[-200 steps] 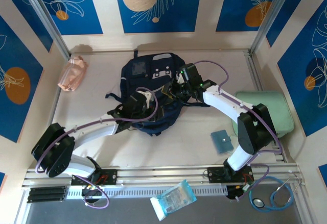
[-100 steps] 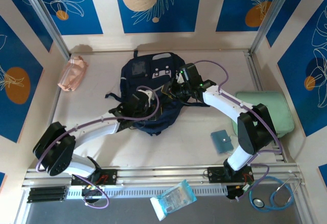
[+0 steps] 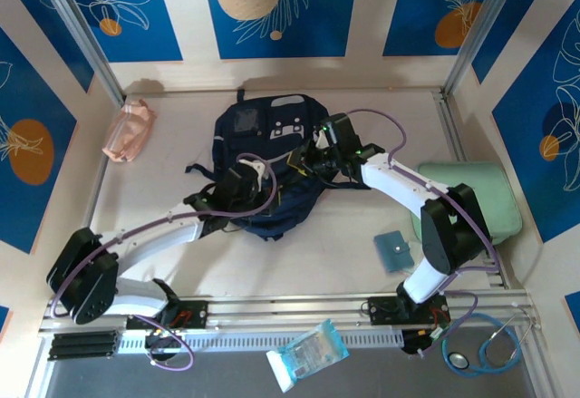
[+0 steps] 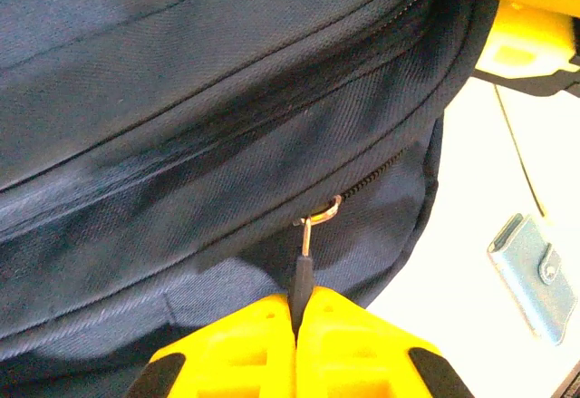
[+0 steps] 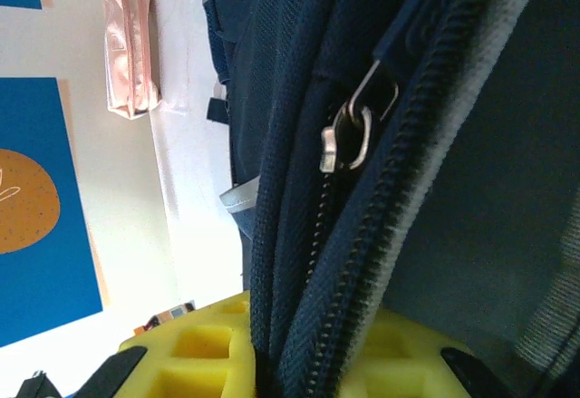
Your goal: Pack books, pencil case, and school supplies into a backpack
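White tabletop (image 3: 181, 271), blue-and-cream patterned walls behind

Far left, by the back wall: pink pencil case (image 3: 129, 129) lies well apart from the bag, not yet packed.

Left gripper (image 4: 296, 315): a second ago its fingers stood apart at the bag's near edge. Now they are pressed together on the dark tab of the zipper pull (image 4: 304, 257), with the metal ring just above the fingertips. The left arm's elbow also sits lower, toward the near-left corner.

Centre: navy backpack (image 3: 267, 126) lies flat on the table. How far the zipper track is open past the pull I cannot tell.

Right gripper (image 5: 272, 366): clamped on a fold of the backpack's zipper edge, position barely changed over the second. Reads as bracing the bag.

Right of the bag: teal square pad (image 3: 394, 251) rests on the table just beside the mint-green case (image 3: 476, 194), untouched.

Judgement: the grip on the pull is newly made, so working the zipper is the step in hand, and packing looks to be at its start
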You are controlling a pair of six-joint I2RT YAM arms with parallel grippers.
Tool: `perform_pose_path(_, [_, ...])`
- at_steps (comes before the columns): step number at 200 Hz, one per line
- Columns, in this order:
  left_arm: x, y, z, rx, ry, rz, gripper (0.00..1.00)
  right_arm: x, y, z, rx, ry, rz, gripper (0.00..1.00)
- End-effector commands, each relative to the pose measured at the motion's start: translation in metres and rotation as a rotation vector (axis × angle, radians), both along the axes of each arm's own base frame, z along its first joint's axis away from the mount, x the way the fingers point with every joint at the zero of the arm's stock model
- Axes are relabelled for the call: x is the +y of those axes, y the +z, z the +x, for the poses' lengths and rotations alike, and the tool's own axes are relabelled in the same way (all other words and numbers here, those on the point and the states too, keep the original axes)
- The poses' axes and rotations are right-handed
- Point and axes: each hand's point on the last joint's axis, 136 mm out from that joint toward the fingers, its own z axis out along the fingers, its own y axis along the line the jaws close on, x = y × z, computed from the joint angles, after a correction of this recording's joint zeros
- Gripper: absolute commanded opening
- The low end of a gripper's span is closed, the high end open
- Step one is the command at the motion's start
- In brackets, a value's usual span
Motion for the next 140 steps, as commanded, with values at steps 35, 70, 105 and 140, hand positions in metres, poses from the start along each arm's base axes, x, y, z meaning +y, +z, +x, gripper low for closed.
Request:
perform_pose_path(35, [0.064,-0.049,-0.020,0.117,0.074,0.240,0.00,-0.017,0.031,0.007,-0.086,-0.018,0.056,0.05])
perform_pose_path(70, [0.092,-0.063,-0.026,0.157,0.125,0.308,0.00,-0.035,0.033,0.009,-0.087,-0.067,0.046,0.01])
perform_pose_path(105, [0.091,-0.042,-0.019,0.093,0.108,0.266,0.00,-0.056,0.034,0.008,-0.098,-0.118,0.045,0.01])
perform_pose_path(140, [0.057,0.003,-0.008,-0.006,-0.016,0.156,0.00,-0.047,0.030,-0.006,-0.082,-0.111,0.056,0.26])
